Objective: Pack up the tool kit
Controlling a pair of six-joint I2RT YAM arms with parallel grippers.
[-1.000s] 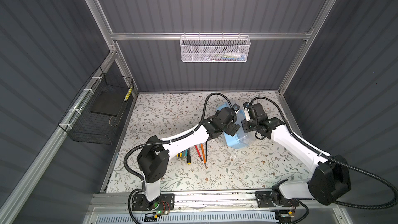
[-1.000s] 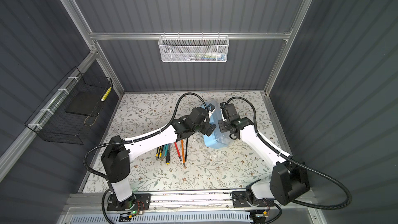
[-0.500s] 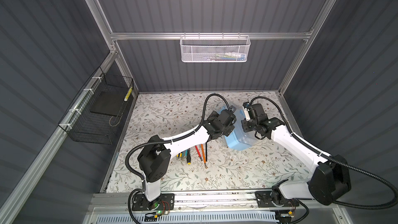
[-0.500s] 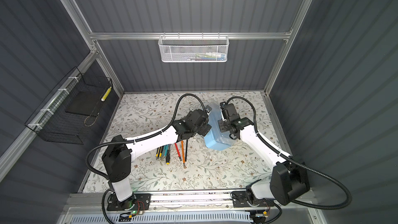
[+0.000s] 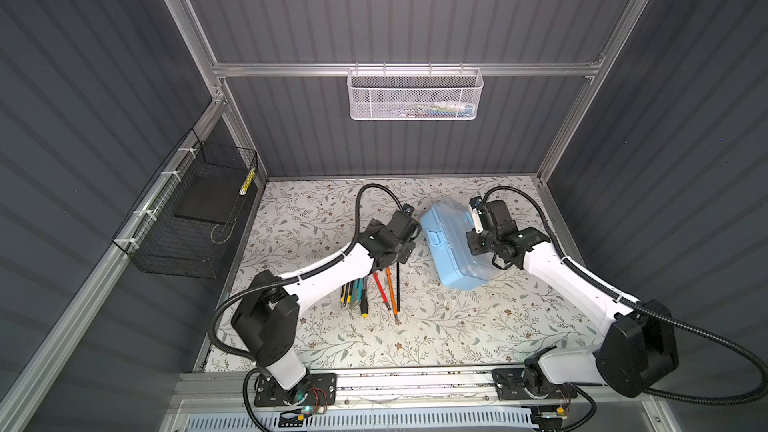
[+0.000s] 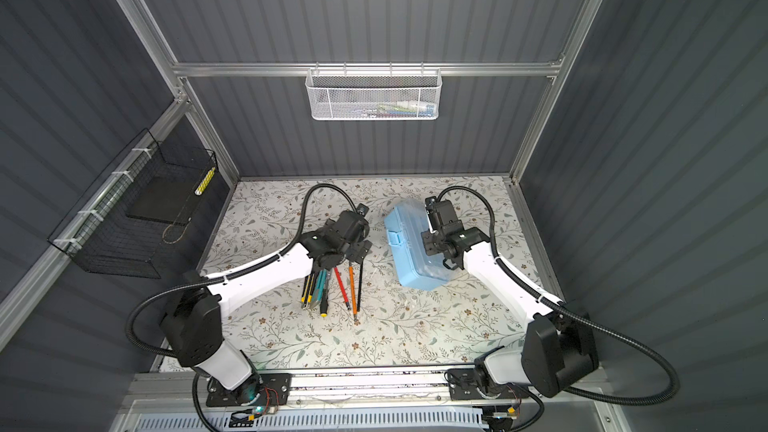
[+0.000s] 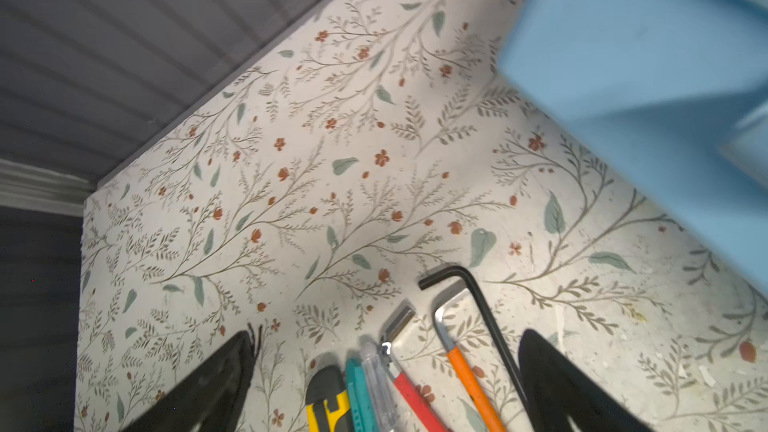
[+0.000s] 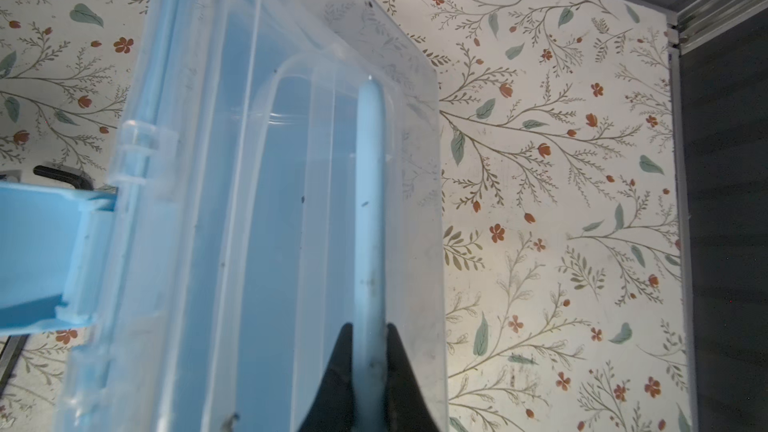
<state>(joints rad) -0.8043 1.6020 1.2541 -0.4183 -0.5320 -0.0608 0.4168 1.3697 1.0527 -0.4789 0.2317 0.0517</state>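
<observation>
While the floral table (image 5: 332, 326) takes up the whole floor of the booth, we see two baskets above it: a black wire basket (image 5: 187, 218) on the left wall and a white mesh basket (image 5: 415, 95) hooked on the back rail, with a few small items lying in it. Next in size is the tool kit (image 5: 451, 243), which sits right of the table's middle, toward the back, between the two wrists in both top views. Its light-blue body looks tipped, with the latch side turned toward the left arm (image 5: 328, 268), and we cannot tell whether its base lies flat on the table. Over its clear lid the right gripper (image 8: 370, 328) has its jaws pinched on the pale-blue handle (image 8: 370, 201), which runs straight out from between the black fingers. Just beside the kit, the left gripper (image 7: 386, 334) hangs with its jaws spread wide and empty over the back ends of a row of hand tools (image 5: 370, 288). In that row we make out a black hex key (image 7: 478, 305), an orange-handled key (image 7: 465, 380), a red-handled key (image 7: 411, 396) and a yellow-and-black utility knife (image 7: 328, 401). Smallest of all is the blue latch (image 8: 37, 251) — it juts out sideways from the front of the kit.
</observation>
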